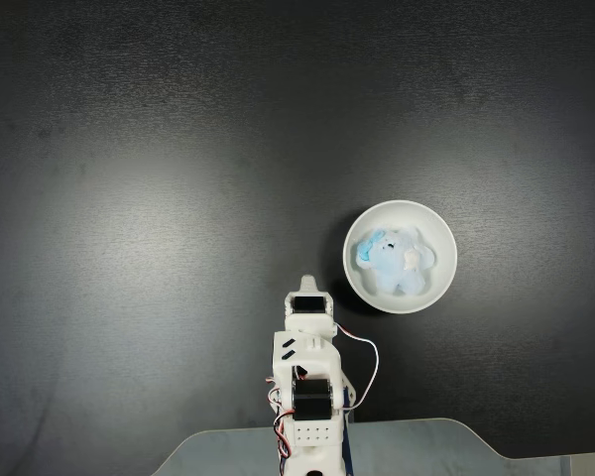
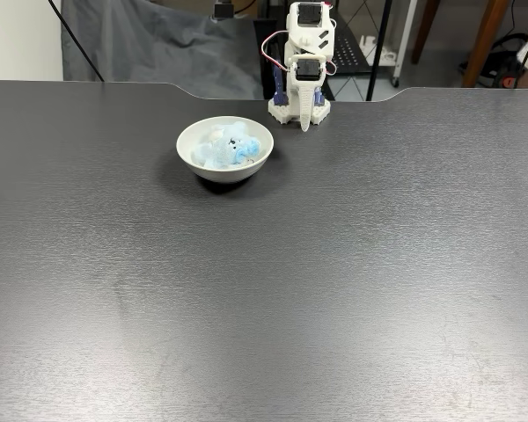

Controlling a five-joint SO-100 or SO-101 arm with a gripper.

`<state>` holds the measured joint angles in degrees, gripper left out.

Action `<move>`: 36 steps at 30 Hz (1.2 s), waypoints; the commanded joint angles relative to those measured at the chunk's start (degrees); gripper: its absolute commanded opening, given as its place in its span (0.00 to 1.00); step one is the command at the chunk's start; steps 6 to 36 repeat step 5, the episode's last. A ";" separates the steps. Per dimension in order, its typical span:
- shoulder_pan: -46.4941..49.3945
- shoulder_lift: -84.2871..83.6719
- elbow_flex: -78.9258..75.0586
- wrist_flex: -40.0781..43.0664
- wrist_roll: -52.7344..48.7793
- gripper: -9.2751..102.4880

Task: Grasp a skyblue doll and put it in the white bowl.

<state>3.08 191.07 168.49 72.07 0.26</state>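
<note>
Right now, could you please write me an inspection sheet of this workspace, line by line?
Surface: black table, matte, no spills seen.
Job's things: skyblue doll lies inside the white bowl; the bowl stands upright beside the arm's base.
Clutter: nothing seen on the table.
Pincer: pincer folded down at the base, tip pointing at the table, holding nothing; fully shut.
Cables: red and white wires loop along the arm.
Surroundings: grey cloth and furniture legs behind the table.
</note>
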 commanded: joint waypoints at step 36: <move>0.53 0.09 -0.53 -0.62 0.00 0.07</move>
